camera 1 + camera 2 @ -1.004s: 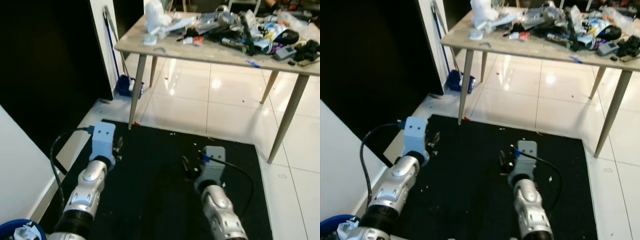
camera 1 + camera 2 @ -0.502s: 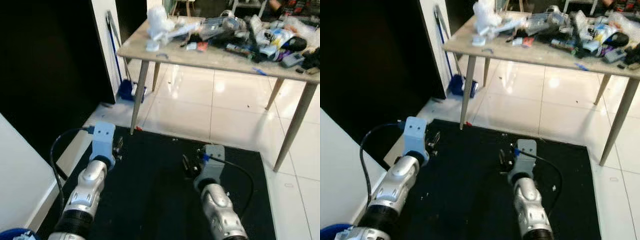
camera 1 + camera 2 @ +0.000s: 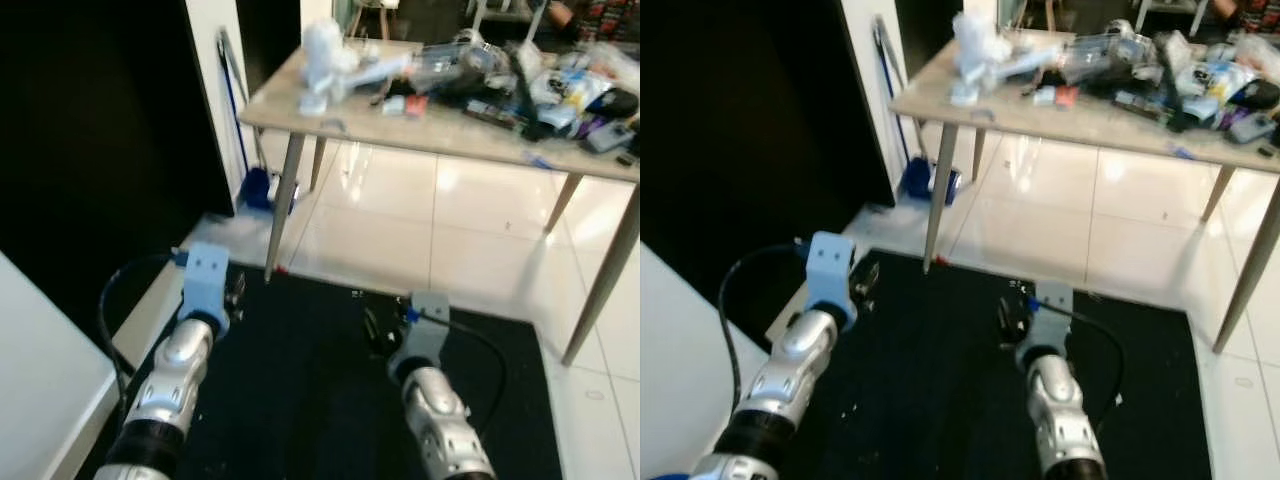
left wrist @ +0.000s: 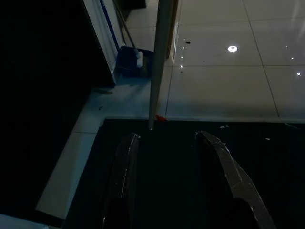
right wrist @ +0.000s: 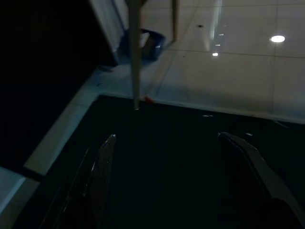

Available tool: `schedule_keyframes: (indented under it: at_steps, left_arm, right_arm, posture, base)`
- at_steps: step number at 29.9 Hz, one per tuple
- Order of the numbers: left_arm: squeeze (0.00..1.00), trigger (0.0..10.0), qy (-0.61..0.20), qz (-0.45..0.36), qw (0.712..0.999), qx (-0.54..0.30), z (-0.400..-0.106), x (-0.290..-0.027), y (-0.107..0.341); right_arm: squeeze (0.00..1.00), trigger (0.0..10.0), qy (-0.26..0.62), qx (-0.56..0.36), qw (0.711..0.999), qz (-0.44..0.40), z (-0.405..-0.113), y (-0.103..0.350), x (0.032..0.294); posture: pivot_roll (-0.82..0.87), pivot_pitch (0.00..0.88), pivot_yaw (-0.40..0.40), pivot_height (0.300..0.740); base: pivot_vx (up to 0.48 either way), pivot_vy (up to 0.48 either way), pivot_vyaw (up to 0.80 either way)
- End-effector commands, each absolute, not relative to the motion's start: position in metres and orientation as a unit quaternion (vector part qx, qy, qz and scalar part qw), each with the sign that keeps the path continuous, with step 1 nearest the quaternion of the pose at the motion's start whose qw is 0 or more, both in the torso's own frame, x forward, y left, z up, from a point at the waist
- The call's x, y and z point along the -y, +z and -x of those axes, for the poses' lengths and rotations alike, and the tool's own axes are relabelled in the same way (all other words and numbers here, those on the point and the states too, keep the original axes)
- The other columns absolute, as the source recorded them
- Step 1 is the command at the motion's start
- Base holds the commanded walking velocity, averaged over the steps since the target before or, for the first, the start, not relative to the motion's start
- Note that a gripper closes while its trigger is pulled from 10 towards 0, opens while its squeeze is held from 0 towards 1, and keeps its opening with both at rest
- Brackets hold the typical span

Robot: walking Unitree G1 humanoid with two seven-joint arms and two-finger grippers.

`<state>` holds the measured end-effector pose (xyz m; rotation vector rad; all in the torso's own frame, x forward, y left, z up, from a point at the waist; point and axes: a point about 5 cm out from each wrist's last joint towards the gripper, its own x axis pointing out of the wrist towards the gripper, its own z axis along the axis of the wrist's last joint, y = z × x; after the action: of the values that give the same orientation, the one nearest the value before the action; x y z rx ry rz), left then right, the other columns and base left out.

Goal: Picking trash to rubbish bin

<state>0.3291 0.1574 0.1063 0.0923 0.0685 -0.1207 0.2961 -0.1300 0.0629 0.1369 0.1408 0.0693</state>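
**Materials and finish**

Glossy white floor tiles [image 3: 400, 215] across the middle of the frame, mirror-like, with bright light spots and thin grout lines. Matt black floor mat [image 3: 300, 400] at the bottom, cloth-like, dotted with pale crumbs. Pale wood-look rectangular table top [image 3: 440, 125] at upper right, smooth, low sheen, on tapered light legs. Crinkled white plastic or paper heap [image 3: 325, 55] on its left end; clear shiny plastic wrapping [image 3: 450, 60] beside it. Blue plastic dustpan [image 3: 930, 180] at upper left, smooth. Silver arms look like brushed metal, satin sheen; light blue wrist blocks matt plastic. Left gripper [image 4: 174, 143] and right gripper [image 5: 167, 143] fingers black, smooth, faint sheen. White wall panel at lower left, matt.
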Motion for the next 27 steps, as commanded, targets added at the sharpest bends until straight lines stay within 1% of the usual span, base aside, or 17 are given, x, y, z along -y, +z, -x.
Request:
schedule_keyframes:
  at_steps: [1, 22, 27]
  left_arm:
    - [0.00, 10.0, -0.061, -0.051, 0.996, -0.046, -0.3273, -0.1586, 0.1010]
    - [0.00, 10.0, -0.063, -0.052, 0.996, -0.046, -0.3275, -0.1584, 0.1010]
    - [0.00, 10.0, -0.064, -0.052, 0.996, -0.046, -0.3273, -0.1582, 0.1011]
  right_arm:
    - [0.00, 10.0, 0.029, -0.083, 0.994, -0.064, -0.2927, 0.0562, 0.1343]
    - [0.00, 10.0, 0.029, -0.083, 0.994, -0.067, -0.2925, 0.0561, 0.1339]
    - [0.00, 10.0, 0.028, -0.083, 0.994, -0.068, -0.2923, 0.0562, 0.1339]
  posture:
    - [-0.02, 0.107, 0.093, 0.740]
    - [-0.02, 0.111, 0.095, 0.740]
    - [-0.02, 0.111, 0.094, 0.740]
  base:
    - [0.315, 0.000, 0.00]
    - [0.315, 0.000, 0.00]
    - [0.313, 0.000, -0.48]
